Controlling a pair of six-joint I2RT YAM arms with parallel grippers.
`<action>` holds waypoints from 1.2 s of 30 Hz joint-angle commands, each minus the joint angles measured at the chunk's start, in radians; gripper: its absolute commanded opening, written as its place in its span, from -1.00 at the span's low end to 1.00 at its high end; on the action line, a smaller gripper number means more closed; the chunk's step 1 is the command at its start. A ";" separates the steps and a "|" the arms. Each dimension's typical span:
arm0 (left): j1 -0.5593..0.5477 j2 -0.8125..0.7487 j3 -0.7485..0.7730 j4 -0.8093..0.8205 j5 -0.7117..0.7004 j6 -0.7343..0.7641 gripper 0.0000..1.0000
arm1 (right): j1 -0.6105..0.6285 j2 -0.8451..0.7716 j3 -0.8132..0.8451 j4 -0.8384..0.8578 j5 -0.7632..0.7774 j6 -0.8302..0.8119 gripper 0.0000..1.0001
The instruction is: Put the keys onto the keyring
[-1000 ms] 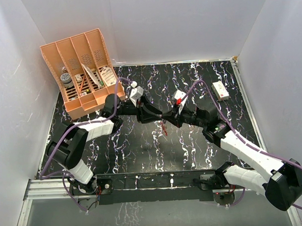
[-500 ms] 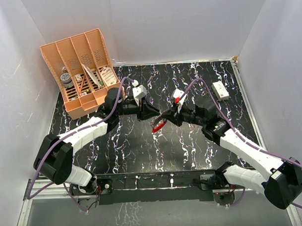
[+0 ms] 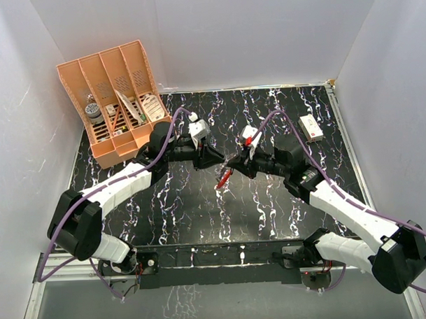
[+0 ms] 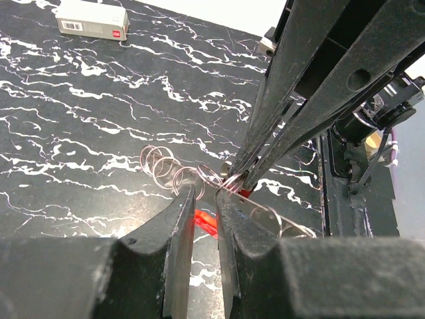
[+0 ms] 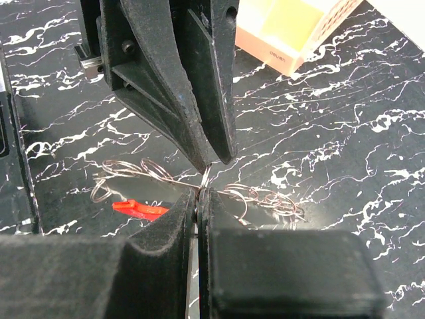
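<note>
White walls (image 3: 230,40) closed in three sides of a black marble-patterned table (image 3: 201,223) streaked with white veins. At its far left corner stood an orange slotted file organizer (image 3: 113,100) holding a few small items. A small white box with a red mark (image 3: 310,128) lay near the right edge, well apart from the arms. A metal rail ran along the near edge, where both arm bases were bolted.

Both arms reached inward and met tip to tip over the middle of the table. The keyring (image 3: 223,178) was there between them: several thin wire loops held high over the dark surface, with a bright red piece hanging just under the fingertips. The right gripper (image 5: 198,199) had its fingers pressed together, pinching a strand of that wire. The left gripper (image 4: 204,199) faced it with only a slim gap between its fingers, directly over the red piece. It was not yet gripping the wire.
</note>
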 commanded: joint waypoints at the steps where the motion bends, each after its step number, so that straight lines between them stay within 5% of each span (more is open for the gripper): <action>1: 0.002 -0.010 0.061 -0.019 0.010 0.034 -0.63 | 0.011 0.008 0.070 0.039 -0.054 0.000 -1.00; 21: -0.035 -0.031 0.061 -0.029 0.110 0.100 -0.63 | 0.010 0.048 0.101 0.008 -0.056 -0.006 -1.00; 30: -0.046 -0.024 0.078 -0.065 0.108 0.124 -0.99 | 0.011 0.053 0.109 0.007 -0.049 -0.008 -1.00; 36: -0.051 -0.025 0.084 -0.090 0.101 0.140 -1.00 | 0.011 0.059 0.112 0.009 -0.034 -0.007 -1.00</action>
